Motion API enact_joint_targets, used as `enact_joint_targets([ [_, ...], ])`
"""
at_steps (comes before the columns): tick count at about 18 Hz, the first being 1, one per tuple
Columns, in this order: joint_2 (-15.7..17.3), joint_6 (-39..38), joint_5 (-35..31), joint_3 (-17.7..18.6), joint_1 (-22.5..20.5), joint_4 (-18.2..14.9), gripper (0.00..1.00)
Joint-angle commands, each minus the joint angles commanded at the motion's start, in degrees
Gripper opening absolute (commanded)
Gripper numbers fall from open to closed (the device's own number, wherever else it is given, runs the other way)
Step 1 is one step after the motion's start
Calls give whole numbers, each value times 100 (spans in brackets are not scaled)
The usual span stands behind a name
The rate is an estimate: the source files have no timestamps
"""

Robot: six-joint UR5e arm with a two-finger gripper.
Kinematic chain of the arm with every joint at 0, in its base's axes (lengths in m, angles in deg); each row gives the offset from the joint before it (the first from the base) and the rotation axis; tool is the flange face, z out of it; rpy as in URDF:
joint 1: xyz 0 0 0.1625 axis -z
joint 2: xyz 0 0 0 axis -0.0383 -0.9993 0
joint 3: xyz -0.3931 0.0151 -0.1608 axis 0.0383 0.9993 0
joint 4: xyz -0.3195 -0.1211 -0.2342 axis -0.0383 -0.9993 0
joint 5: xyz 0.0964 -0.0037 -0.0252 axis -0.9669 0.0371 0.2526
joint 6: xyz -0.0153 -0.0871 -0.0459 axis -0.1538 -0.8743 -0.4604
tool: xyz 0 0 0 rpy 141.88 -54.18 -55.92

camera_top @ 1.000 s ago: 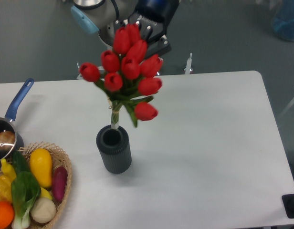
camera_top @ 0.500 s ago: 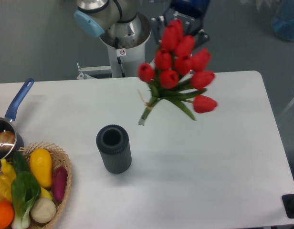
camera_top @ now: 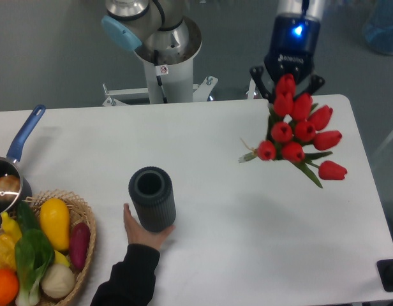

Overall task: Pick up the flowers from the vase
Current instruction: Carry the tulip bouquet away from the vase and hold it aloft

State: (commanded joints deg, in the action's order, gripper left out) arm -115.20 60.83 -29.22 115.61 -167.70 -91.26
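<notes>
Holding tulip bunch (camera_top: 298, 131) aloft at right, gripper (camera_top: 288, 81) clamped on it | vase (camera_top: 152, 198) empty, well apart, steadied by a person's hand (camera_top: 140, 229) | step: lift done | next: steady carry, no release

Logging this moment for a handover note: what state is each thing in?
Red tulip bunch: out of the vase, held over the table's right side.
Dark grey ribbed vase: upright, empty, a person's hand at its base.
Gripper: visible above the buds.
Blue-handled saucepan: holds something brown.
Wicker basket: full of vegetables.
</notes>
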Motion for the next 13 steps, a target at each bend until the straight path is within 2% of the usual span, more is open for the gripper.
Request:
enact_joint_targets([
  [3, -229, 26, -737, -44, 9, 0, 0],
  [8, -598, 500, -1854, -150, 307, -9, 0],
  [10, -730, 964, -2241, -141, 448, -52, 0],
  [13, -941, 1598, -2690, -255, 536, -289, 0],
])
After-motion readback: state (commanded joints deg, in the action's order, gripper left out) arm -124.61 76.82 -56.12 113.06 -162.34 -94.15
